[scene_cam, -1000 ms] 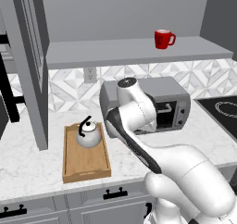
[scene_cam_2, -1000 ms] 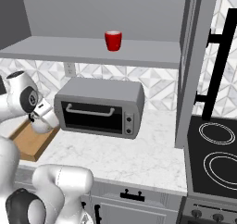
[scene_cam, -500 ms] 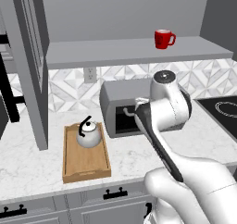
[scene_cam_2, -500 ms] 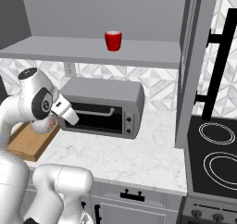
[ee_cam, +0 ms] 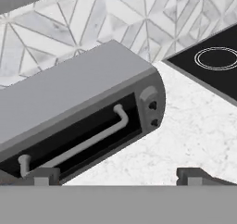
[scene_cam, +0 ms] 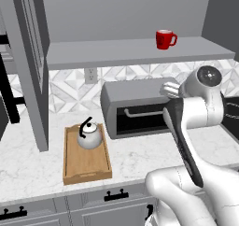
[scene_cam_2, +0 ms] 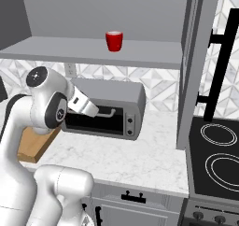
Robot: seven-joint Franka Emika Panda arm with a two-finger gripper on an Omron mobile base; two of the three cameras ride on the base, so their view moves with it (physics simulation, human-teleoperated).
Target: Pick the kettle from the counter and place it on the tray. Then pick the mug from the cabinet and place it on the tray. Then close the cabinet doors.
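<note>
The silver-white kettle (scene_cam: 89, 135) stands upright at the back end of the light-wood tray (scene_cam: 87, 165) on the counter (scene_cam: 140, 151). Up on the cabinet shelf (scene_cam: 116, 52) stands the red mug (scene_cam: 164, 38) (scene_cam_2: 113, 40), handle to the right in the left base view. My gripper (scene_cam: 167, 88) (scene_cam_2: 92, 109) (ee_cam: 118, 176) hangs open in front of the top of the toaster oven, well right of the tray and below the mug. Nothing lies between its fingertips (ee_cam: 44, 174). One cabinet door (scene_cam: 28, 66) stands open on the left, another (scene_cam_2: 191, 66) on the right.
A grey toaster oven (scene_cam: 135, 110) (scene_cam_2: 109, 113) (ee_cam: 78, 116) with a dark glass door sits on the counter right under my hand. A black stove top (scene_cam_2: 217, 159) (ee_cam: 210, 61) lies to the right. Grey drawers (scene_cam: 88, 206) run below the counter.
My arm has swung right from beside the tray to the front of the toaster oven, the hand rising slightly. The kettle stays on the tray and the gripper stays open.
</note>
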